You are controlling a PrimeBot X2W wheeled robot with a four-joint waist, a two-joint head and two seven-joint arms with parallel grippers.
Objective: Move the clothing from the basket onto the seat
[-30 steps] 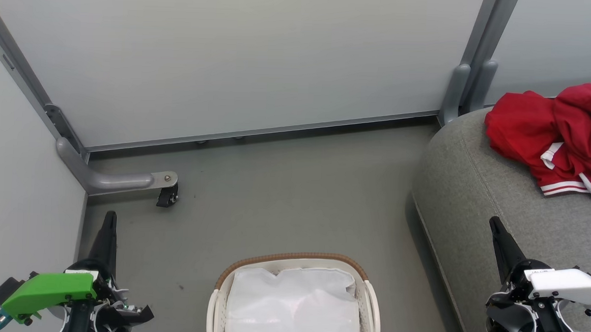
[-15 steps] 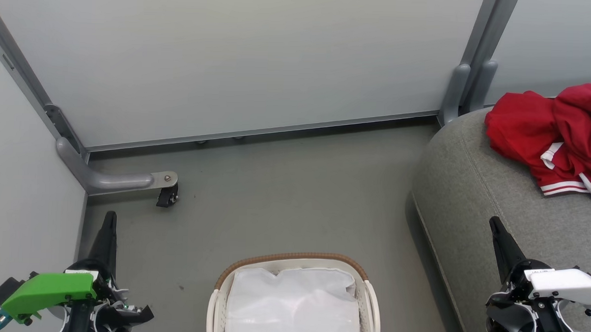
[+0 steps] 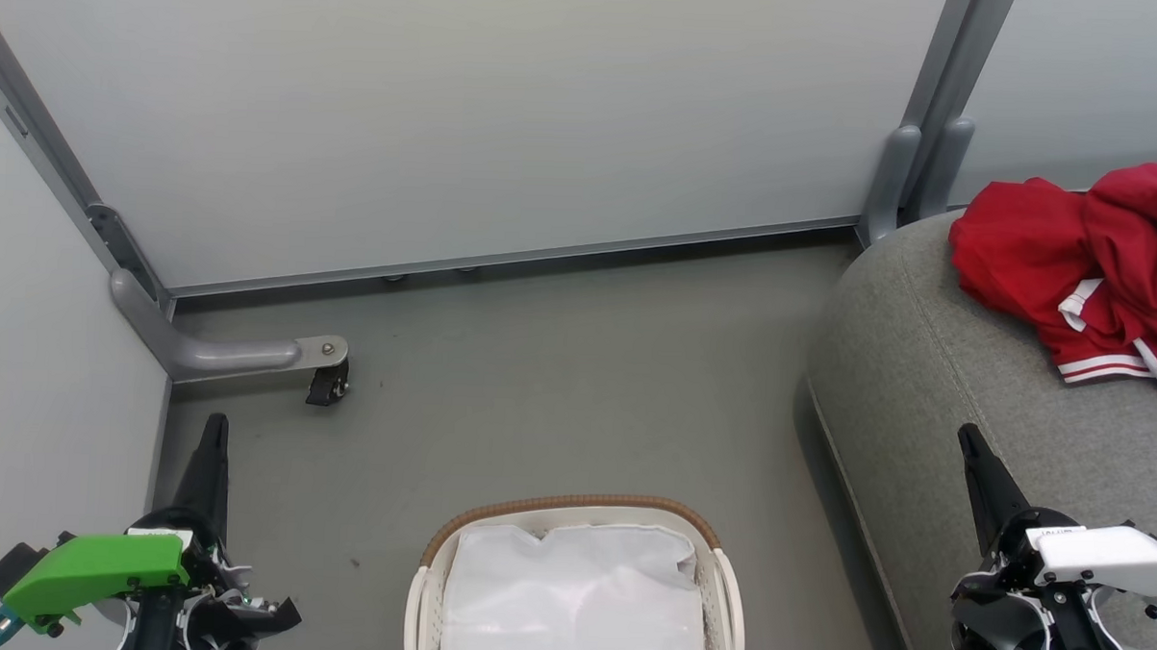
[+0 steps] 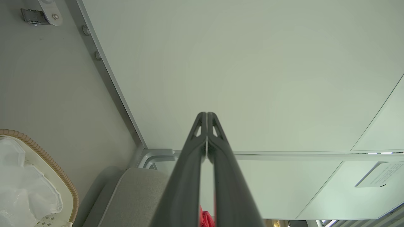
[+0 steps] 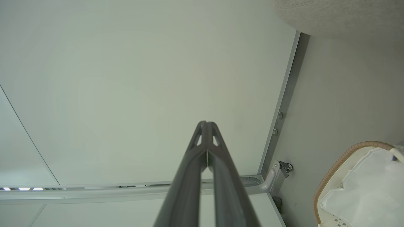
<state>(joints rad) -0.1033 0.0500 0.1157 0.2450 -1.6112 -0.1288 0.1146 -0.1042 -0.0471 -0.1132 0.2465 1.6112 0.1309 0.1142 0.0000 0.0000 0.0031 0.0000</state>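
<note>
Holding steady, nothing is shifting over the last second. Both arms are idling low, the left gripper (image 3: 210, 447) and right gripper (image 3: 978, 464) staying clenched on nothing, fingers pressed together. The red clothing (image 3: 1072, 256) is lying crumpled on the seat (image 3: 923, 376), well apart from the basket (image 3: 572, 503), whose white liner (image 3: 574, 594) is showing no garment in its visible part, so the transfer is looking finished.
</note>
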